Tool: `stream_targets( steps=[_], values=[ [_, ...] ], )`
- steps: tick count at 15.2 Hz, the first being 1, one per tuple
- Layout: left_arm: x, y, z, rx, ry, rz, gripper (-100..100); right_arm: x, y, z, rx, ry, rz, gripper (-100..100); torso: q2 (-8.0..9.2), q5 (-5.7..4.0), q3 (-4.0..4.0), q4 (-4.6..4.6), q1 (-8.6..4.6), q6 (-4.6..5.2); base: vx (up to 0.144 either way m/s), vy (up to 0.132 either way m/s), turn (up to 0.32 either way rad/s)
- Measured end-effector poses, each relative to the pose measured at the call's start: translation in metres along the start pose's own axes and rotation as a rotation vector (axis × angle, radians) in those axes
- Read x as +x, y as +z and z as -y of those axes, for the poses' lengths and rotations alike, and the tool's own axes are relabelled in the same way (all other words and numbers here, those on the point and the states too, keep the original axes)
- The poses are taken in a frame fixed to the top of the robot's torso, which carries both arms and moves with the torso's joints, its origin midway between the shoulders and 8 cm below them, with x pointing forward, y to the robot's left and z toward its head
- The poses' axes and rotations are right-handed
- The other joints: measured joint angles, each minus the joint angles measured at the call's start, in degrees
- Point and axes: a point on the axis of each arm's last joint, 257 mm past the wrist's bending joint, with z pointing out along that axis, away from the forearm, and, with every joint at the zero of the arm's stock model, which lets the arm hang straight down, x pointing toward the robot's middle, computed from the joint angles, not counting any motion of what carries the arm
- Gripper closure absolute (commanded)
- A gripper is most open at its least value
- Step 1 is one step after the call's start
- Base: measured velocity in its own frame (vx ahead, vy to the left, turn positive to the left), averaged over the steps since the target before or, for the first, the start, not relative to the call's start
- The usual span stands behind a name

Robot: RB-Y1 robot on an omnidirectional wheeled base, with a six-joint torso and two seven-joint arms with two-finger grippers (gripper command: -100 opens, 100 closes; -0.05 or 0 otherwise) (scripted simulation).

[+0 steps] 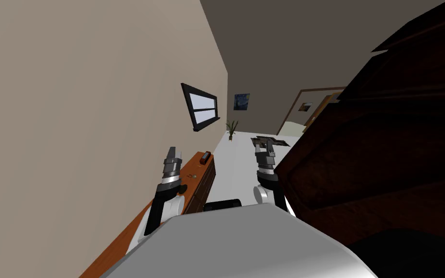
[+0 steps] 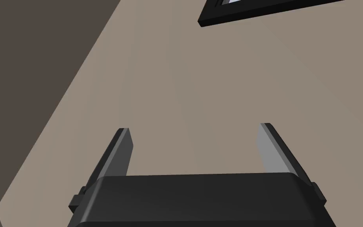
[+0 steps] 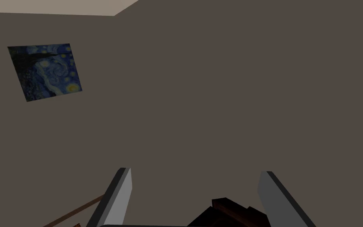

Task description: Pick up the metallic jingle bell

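Note:
A small greyish round object (image 1: 195,176), seemingly the bell, lies on the orange-brown top of a low cabinet (image 1: 134,227) along the left wall. A tiny ring-shaped item (image 1: 187,176) sits right beside it. My left gripper (image 1: 172,151) is raised over the cabinet, short of the small object and slightly toward the wall. In the left wrist view that gripper (image 2: 194,134) is open, with nothing between its fingers. My right gripper (image 1: 264,145) is held up over the pale floor beside a dark wardrobe, and the right wrist view shows it (image 3: 194,181) open and not holding anything.
A dark red boxy item (image 1: 206,155) rests at the cabinet's far end. A tall dark wooden wardrobe (image 1: 385,159) crowds my right side. Pale floor (image 1: 238,166) runs ahead to a potted plant (image 1: 231,129), a dark flat object (image 1: 271,141) and a doorway (image 1: 308,113).

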Motion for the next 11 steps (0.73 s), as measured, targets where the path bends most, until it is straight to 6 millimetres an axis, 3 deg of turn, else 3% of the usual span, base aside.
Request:
stream_targets(
  steps=[4, 11],
  values=[
    [0.005, -0.004, -0.017, -0.029, 0.04, -0.061, -100, 0.0, 0.0, 0.0, 0.0, 0.0, 0.0, 0, -0.06, -0.06, -0.03, -0.01, -0.31, 0.0, 0.02, -0.082, 0.02],
    [0.006, -0.016, -0.071, -0.136, 0.114, -0.139, -100, 0.0, 0.0, 0.0, 0.0, 0.0, 0.0, 0, -0.3, -0.05, -0.17, -0.07, -0.22, 0.0, 0.063, -0.062, 0.031]
  ],
)
